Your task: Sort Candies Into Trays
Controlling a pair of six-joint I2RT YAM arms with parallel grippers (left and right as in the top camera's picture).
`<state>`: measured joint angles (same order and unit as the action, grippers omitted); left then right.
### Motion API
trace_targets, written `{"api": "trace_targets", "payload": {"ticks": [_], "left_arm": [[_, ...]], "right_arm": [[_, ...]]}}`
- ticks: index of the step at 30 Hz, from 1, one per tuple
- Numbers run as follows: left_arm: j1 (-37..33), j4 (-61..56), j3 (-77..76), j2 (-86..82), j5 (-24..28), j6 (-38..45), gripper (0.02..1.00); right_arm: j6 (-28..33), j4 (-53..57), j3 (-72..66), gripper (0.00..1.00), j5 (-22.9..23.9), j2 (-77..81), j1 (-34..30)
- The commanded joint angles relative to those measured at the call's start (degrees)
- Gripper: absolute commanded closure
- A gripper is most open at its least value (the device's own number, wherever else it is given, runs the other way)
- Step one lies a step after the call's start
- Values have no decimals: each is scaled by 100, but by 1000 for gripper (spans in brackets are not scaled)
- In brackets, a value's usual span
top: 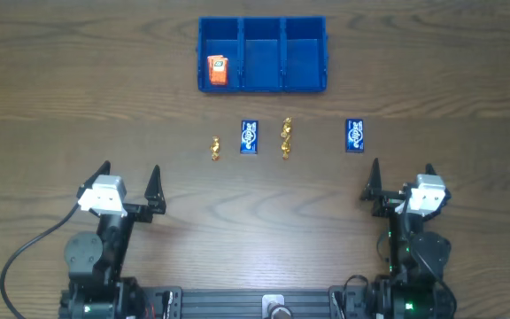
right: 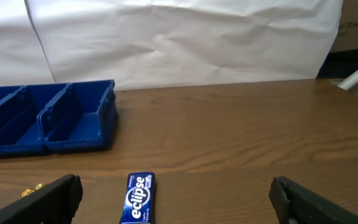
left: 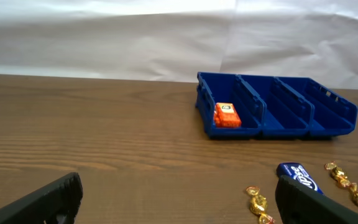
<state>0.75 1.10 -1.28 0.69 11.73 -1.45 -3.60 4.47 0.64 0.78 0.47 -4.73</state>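
A blue tray (top: 262, 86) with three compartments stands at the back of the table, also seen as the tray (left: 328, 106) and the tray (right: 73, 134). An orange candy (top: 217, 70) (left: 227, 115) lies in its left compartment. In front of it lie a small gold candy (top: 216, 147) (left: 258, 203), a blue pack (top: 249, 136) (left: 300, 177), a string of gold candies (top: 286, 136) (left: 350, 186) and a second blue pack (top: 354, 136) (right: 138, 198). My left gripper (top: 130, 177) (left: 179, 208) stands open near the front left. My right gripper (top: 402, 176) (right: 176, 208) stands open near the front right, just short of the second pack.
The wooden table (top: 78, 97) stretches bare to the left and right of the tray. A white sheet (right: 179, 37) hangs behind the table's far edge. A black cable (top: 25, 252) runs from the left arm's base.
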Motion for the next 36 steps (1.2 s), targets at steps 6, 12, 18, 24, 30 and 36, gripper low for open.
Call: {"api": "trace_targets", "payload": {"ticks": [6, 12, 18, 24, 30, 36], "left_arm": [[-37, 210, 101, -33, 101, 20, 20], [-37, 210, 101, -35, 103, 20, 20], [-37, 210, 101, -33, 103, 20, 20], [-37, 210, 101, -33, 101, 20, 20], [-37, 210, 101, -33, 103, 20, 23], [-37, 210, 101, -33, 101, 20, 20]], "right_arm": [[68, 22, -22, 1, -48, -31, 33], [68, 22, -22, 1, -48, -31, 33], [63, 22, 2, 3, -48, -15, -17], [-511, 601, 1453, 1, -48, 1246, -22], [-514, 1672, 3467, 1, -315, 3683, -22], [-514, 3764, 5967, 1, -348, 6393, -22]]}}
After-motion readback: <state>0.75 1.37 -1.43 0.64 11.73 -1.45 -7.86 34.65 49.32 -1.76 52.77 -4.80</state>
